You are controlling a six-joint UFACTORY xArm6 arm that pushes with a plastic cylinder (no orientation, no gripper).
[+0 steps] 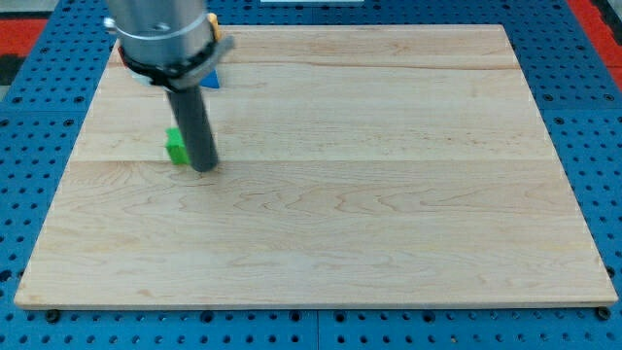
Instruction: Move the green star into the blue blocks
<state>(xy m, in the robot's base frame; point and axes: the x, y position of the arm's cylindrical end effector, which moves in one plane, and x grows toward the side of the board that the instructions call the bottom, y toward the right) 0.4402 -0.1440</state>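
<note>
My tip [203,167] rests on the pale wooden worktop [389,194], in the view's upper left part. The green block [176,146], its star shape largely hidden by the rod, sits touching my tip's left side in the view. Above my tip, a blue block [212,78] peeks out from under the arm's metal collar [165,39], with a sliver of yellow [216,43] at the collar's right edge. The rod carries no gripper, so nothing is held
</note>
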